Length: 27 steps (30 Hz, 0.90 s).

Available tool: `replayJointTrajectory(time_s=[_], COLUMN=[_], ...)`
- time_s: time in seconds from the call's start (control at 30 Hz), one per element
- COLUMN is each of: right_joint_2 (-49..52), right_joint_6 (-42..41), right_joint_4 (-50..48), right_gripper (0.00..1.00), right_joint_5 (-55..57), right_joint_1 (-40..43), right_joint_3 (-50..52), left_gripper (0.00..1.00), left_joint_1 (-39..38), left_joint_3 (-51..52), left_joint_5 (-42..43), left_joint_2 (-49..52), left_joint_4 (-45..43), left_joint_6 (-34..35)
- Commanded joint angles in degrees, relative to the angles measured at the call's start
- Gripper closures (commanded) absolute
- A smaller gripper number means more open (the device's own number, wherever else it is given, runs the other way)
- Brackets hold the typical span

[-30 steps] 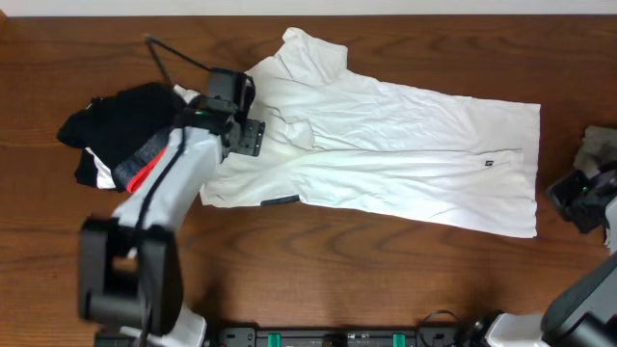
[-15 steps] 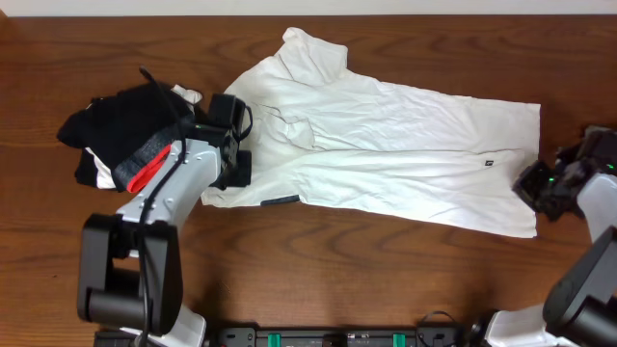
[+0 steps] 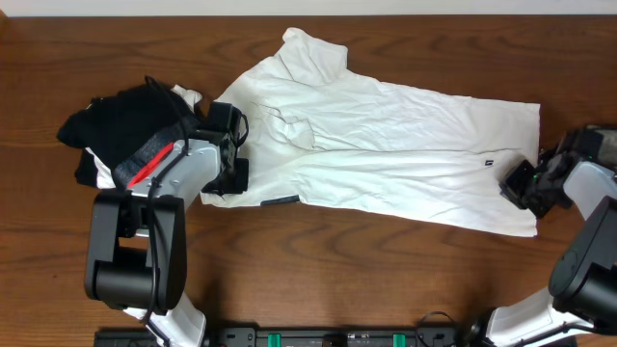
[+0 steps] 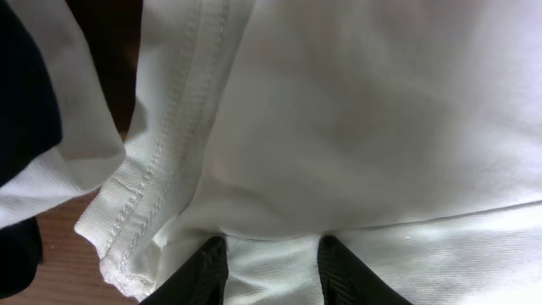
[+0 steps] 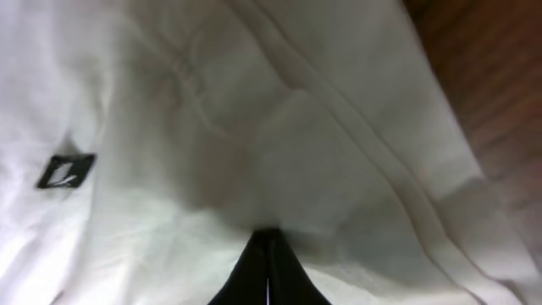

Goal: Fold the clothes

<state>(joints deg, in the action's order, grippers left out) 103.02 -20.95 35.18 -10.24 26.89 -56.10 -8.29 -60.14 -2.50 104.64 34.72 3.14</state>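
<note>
though hard beside the black garments (image 3: 120, 120), left tool (image 4: 273, 254) part open over the t-shirt (image 3: 386, 145), right tool (image 5: 268, 247) together at its hem

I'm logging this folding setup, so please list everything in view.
T-shirt: one, white, spread across the middle of the table.
tag: one, black, on the T-shirt near its right end.
dark clothes: one pile, black with a grey and red band, left of the T-shirt.
cloth: one, grey-beige, at the table's right edge.
table: one, brown wood, under everything.
left gripper: one, black, part open over the T-shirt's left end.
right gripper: one, black, closed and empty over the T-shirt's right end.
</note>
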Motion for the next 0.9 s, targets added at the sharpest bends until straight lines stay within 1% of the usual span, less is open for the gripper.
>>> replayJointTrajectory(time_s=[0.0, 0.03, 0.13, 0.17, 0.27, 0.43, 0.53, 0.57, 0.67, 0.73, 0.87], right_joint_2=[5.4, 5.3, 5.2, 5.2, 5.2, 4.7, 2.5, 1.4, -2.7, -6.0, -12.0], right_joint_6=[-3.5, -3.4, -3.4, -3.0, 4.2, 5.4, 5.4, 5.8, 6.8, 6.9, 6.5], right_joint_4=[1.7, 1.7, 0.8, 0.0, -2.7, -2.3, -0.4, 0.5, 3.3, 5.6, 11.8], right_gripper=[0.98, 0.98, 0.98, 0.97, 0.92, 0.91, 0.88, 0.87, 0.78, 0.73, 0.70], right_joint_5=[24.4, 26.6, 27.5, 26.3, 18.6, 10.9, 7.8, 6.8, 3.0, 1.0, -1.1], right_joint_1=[1.0, 1.3, 2.0, 2.2, 2.2, 2.4, 2.7, 2.8, 2.8, 2.7, 2.6], right_joint_3=[2.9, 2.9, 2.8, 2.6, 2.0, -0.1, -1.6, -2.2, -3.2, -3.2, -3.2], left_gripper=[0.63, 0.62, 0.62, 0.62, 0.62, 0.62, 0.60, 0.56, 0.51, 0.48, 0.47], left_joint_1=[1.5, 1.7, 1.7, 1.7, 1.7, 1.7, 1.7, 1.7, 1.7, 1.7, 1.7], left_joint_3=[0.7, 0.7, 0.7, 0.7, 0.7, -0.2, -2.6, -3.5, -5.5, -5.7, -5.7], left_joint_5=[-1.2, -1.2, -1.2, -1.2, -1.2, -1.2, -1.2, -1.2, -0.8, 1.0, 4.8], left_joint_2=[3.6, 3.6, 3.6, 3.6, 3.6, 2.8, 1.0, 0.0, -3.6, -6.2, -9.9], left_joint_4=[-0.4, -0.4, -0.3, -0.3, -0.6, 0.1, 3.1, 4.3, 7.2, 7.4, 7.3], left_joint_6=[-0.7, -0.7, -0.7, -0.7, -0.8, -1.0, -0.9, -0.9, -0.9, -0.9, -0.9])
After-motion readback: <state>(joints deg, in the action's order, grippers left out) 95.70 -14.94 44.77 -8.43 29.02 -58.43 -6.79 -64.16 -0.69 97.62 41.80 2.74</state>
